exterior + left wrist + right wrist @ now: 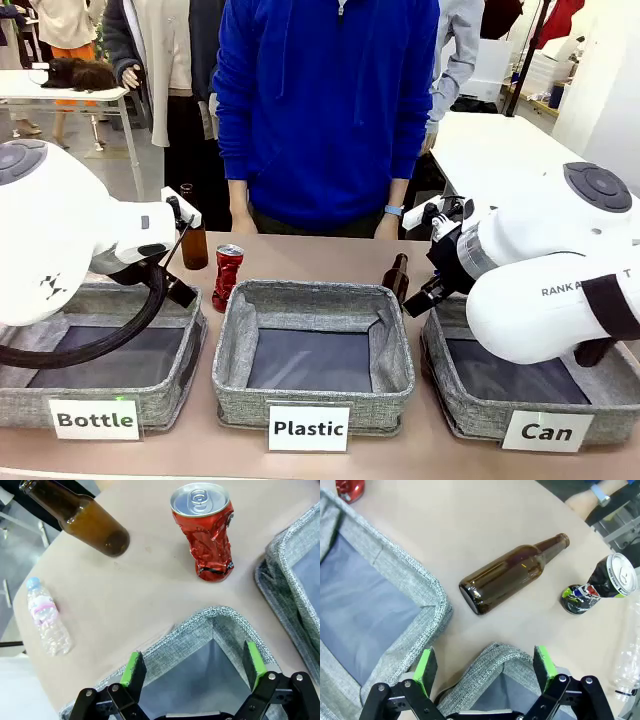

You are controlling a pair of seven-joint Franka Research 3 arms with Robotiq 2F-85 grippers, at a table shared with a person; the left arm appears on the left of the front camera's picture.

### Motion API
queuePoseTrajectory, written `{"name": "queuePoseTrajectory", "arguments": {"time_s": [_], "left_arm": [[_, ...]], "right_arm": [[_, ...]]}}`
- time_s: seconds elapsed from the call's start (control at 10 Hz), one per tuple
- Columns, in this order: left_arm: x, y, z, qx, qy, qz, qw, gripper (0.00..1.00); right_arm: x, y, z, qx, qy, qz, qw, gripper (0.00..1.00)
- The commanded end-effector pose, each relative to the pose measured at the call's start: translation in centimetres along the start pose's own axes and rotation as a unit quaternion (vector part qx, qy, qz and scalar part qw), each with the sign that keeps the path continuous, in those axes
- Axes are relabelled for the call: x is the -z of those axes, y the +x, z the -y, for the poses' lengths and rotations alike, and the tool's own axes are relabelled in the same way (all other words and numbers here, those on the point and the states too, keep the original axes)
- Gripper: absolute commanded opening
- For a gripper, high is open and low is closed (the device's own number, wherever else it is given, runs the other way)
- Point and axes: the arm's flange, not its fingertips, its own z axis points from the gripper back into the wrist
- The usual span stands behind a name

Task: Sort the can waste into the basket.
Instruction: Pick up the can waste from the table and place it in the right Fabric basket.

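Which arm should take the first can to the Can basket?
Likely right. The right gripper, open, hovers at a corner of the Can basket, with the dark can standing just beyond. The red can stands by the left gripper, farther from that basket.

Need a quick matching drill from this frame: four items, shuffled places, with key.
Things:
1. red can
2. dark can
3. clear plastic bottle
4. Can basket

Places:
a. under the right arm, front view
b. near the brown bottle neck end, right wrist view
c. near the table edge, left wrist view
d. behind the gap between the Bottle basket and the Plastic basket

Pairs: 1-d, 2-b, 3-c, 4-a
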Motion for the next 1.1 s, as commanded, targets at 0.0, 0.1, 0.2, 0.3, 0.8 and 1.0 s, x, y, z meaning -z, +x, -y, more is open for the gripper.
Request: {"name": "queuePoseTrajectory", "arguments": {"time_s": [0.0, 0.1, 0.2, 0.3, 0.8, 1.0], "left_arm": [[-0.02, 0.01, 0.0, 0.0, 0.0, 0.0, 1.0, 1.0], [-0.02, 0.01, 0.0, 0.0, 0.0, 0.0, 1.0, 1.0], [-0.02, 0.01, 0.0, 0.0, 0.0, 0.0, 1.0, 1.0], [-0.02, 0.01, 0.0, 0.0, 0.0, 0.0, 1.0, 1.0], [-0.02, 0.01, 0.0, 0.0, 0.0, 0.0, 1.0, 1.0], [-0.02, 0.01, 0.0, 0.0, 0.0, 0.0, 1.0, 1.0]], "right_arm": [[0.0, 0.0, 0.0, 0.0, 0.0, 0.0, 1.0, 1.0], [0.0, 0.0, 0.0, 0.0, 0.0, 0.0, 1.0, 1.0], [0.0, 0.0, 0.0, 0.0, 0.0, 0.0, 1.0, 1.0], [0.0, 0.0, 0.0, 0.0, 0.0, 0.0, 1.0, 1.0], [0.0, 0.0, 0.0, 0.0, 0.0, 0.0, 1.0, 1.0], [0.0, 0.0, 0.0, 0.0, 0.0, 0.0, 1.0, 1.0]]}}
